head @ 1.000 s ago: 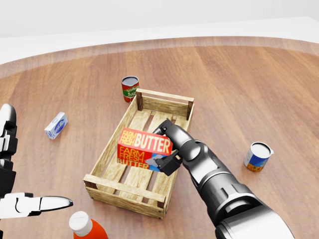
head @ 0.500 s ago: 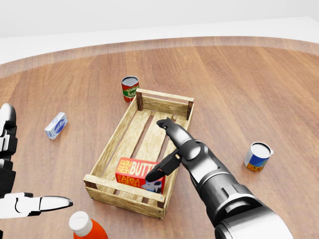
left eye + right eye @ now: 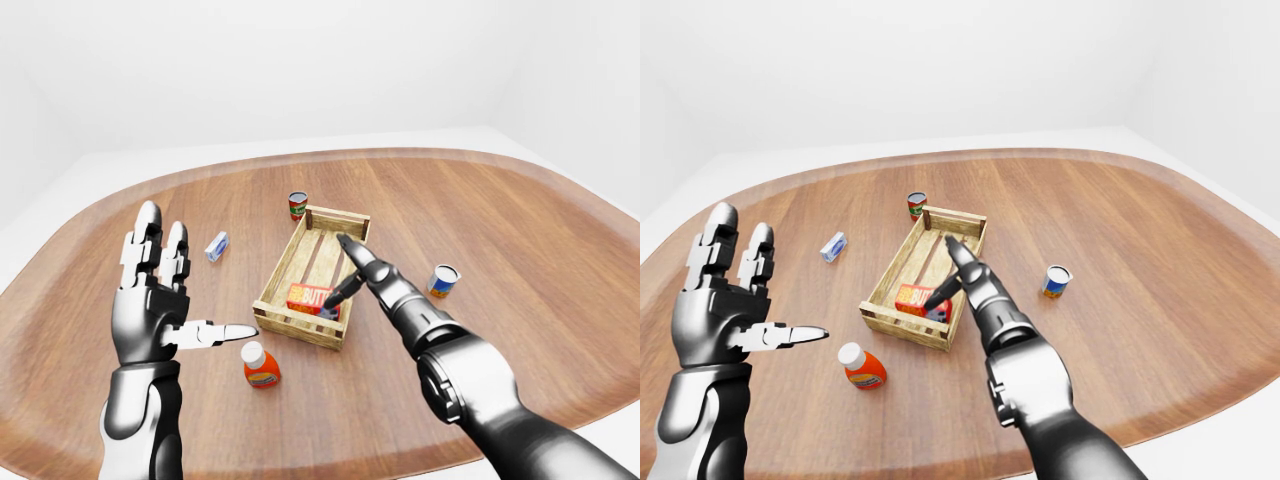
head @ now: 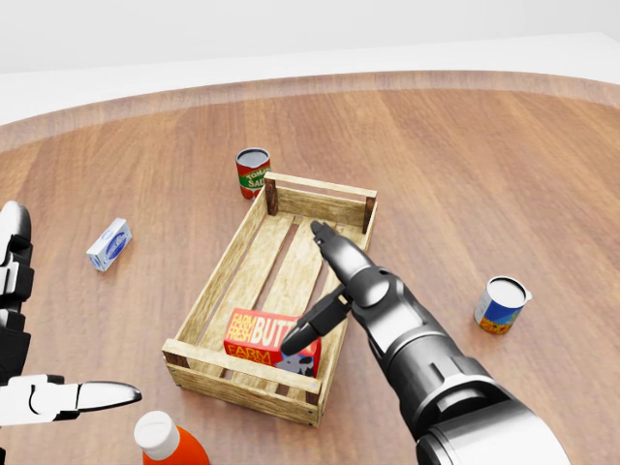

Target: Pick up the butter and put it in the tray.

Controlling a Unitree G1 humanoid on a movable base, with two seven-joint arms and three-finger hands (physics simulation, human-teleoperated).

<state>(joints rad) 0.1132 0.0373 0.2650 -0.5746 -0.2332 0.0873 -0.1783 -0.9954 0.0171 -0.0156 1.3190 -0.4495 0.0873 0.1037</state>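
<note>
- Two arms in view over our wide wooden table (image 3: 560,260), the biggest thing here, round-edged and brown.
- Next in size, the slatted wooden tray (image 4: 218,286), set slantwise mid-table in the head view.
- Our right hand (image 4: 325,291) hangs over the tray's lower end, fingers spread and holding nothing; one dark finger overlaps the carton's right side, though we cannot tell if it touches.
- Our left hand (image 3: 160,290) is raised at the left of the left-eye view, fingers splayed, empty, well apart from the tray.
- And there's the butter (image 4: 260,339): a red carton lying inside the tray at its lower end, against the near wall, slightly tilted.
- We judge it a light, stiff cardboard box with smooth printed faces, so a bit slippery; should we need it again, pinch across the two long flat sides, not the corners.
- Smaller bits: a red tomato can (image 4: 253,172) just above the tray, a blue-labelled can (image 4: 502,304) to the right, an orange bottle (image 3: 260,366) below, a small white-blue carton (image 4: 108,243) at left.
</note>
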